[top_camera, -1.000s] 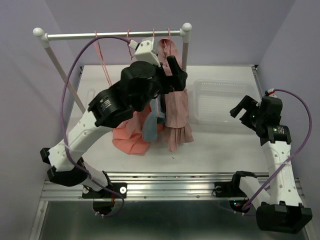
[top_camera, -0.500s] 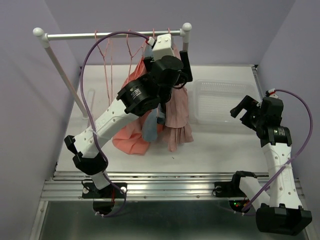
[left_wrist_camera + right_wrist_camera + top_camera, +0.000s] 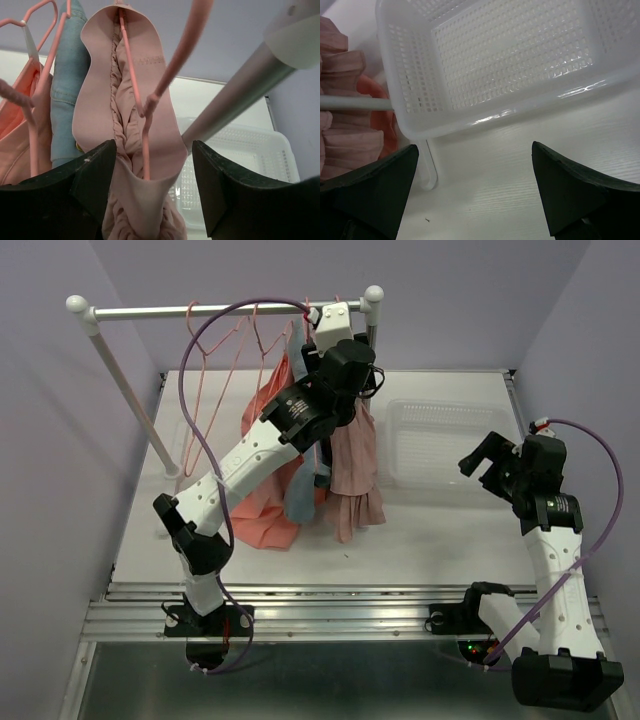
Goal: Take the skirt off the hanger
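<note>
The salmon-coral skirt [image 3: 262, 512] hangs from the rail, draping to the table; in the left wrist view only its edge [image 3: 14, 142] shows at far left, under pink hanger hooks [image 3: 36, 11]. My left gripper [image 3: 362, 345] is up at the rail's right end. Its jaws [image 3: 154, 150] are open and straddle the waistband of the dusty mauve-pink garment [image 3: 100, 100] and the pink hanger [image 3: 131, 75] inside it. A gap remains at the right finger. The grey-blue garment [image 3: 67, 90] hangs between the two. My right gripper [image 3: 483, 458] [image 3: 475, 150] is open and empty above the table.
The metal rail [image 3: 200, 311] [image 3: 235, 95] spans the back on white posts. Bare pink hangers [image 3: 205, 365] hang at its left part. A white mesh basket [image 3: 450, 470] [image 3: 405, 75] sits on the table at the right, just ahead of my right gripper.
My left arm has stretched forward and down toward the rail's end, onto the mauve-pink garment's top, and its jaws have narrowed somewhat. The bare hangers have shifted. The right arm has not moved.
</note>
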Controlling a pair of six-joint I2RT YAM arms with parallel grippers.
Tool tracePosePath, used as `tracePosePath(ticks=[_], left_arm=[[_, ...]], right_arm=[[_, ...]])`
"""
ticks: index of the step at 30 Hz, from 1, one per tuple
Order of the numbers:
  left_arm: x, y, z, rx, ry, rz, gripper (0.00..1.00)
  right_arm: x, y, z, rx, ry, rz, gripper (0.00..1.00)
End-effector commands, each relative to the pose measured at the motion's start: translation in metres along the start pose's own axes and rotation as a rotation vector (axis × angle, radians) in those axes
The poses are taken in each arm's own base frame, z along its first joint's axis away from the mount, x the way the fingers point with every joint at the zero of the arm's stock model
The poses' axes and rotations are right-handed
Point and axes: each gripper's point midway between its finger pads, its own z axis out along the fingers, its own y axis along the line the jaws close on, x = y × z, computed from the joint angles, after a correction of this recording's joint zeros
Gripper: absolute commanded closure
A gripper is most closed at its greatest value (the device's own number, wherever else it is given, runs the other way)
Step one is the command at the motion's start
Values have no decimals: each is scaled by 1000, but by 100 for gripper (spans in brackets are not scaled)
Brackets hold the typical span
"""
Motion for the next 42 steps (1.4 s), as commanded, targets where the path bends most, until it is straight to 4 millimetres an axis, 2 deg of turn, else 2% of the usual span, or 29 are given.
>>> tracePosePath(ticks=[1,8,9,12,18,22,23,25,30,34,38,42], left_arm=[[-40,4,2,-9,-104,-49,30],[-45,10,10,-54,-141,-51,37],[-48,11,9,-52,-146,-49,42],[-56,11,7,-55,-171,-66,49],[-60,16,16,-70,-189,-54,61],[-60,18,23,-72,-189,-52,79],[-62,16,23,-65,-194,-48,81],[-63,14,23,-52,-199,-44,99],[-78,2,17,16,-232,-21,100],[-90,-4,4,34,-273,22,100],[-110,0,-17,6,-327,21,100],[-118,8,-32,-30,-354,13,100]], right_arm=[[-9,6,1,-32,-42,-24,0],[-8,5,3,-32,-40,-26,0],[-8,5,4,-32,-35,-25,0],[-8,5,5,-33,-31,-25,0],[-7,6,7,-36,-24,-25,0],[-8,7,8,-38,-24,-26,0],[-8,7,8,-37,-22,-26,0],[-9,8,9,-41,-20,-26,0],[-8,10,10,-51,-9,-30,0],[-8,11,9,-59,-9,-32,0],[-8,12,8,-66,-14,-35,0],[-9,14,6,-74,-17,-36,0]])
